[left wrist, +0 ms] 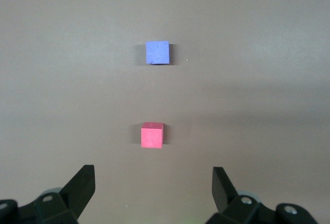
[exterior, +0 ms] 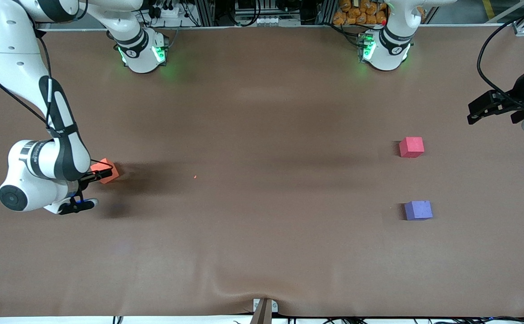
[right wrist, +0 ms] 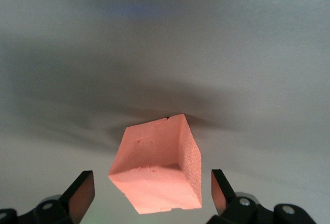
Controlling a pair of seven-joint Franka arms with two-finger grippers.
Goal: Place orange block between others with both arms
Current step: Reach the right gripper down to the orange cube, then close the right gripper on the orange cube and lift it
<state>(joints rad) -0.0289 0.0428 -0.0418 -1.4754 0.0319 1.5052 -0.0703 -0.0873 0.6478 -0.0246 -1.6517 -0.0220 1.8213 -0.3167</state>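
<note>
Front view shows the opening step: the right end effector (exterior: 94, 189) sits low by the orange block (exterior: 107, 171), which rests on the surface (exterior: 262, 225) at the right arm's end, well apart from the others. Its fingers stand wide on either side of the block (right wrist: 157, 170), not yet gripping it. The next move, as I judge it, calls for closing squarely on the tilted cube. The pinkish-red cube (exterior: 411, 147) and purple-blue cube (exterior: 418, 210) lie toward the left arm's end, with a gap between. The left end effector (left wrist: 153, 190) waits above them, wide and empty.
</note>
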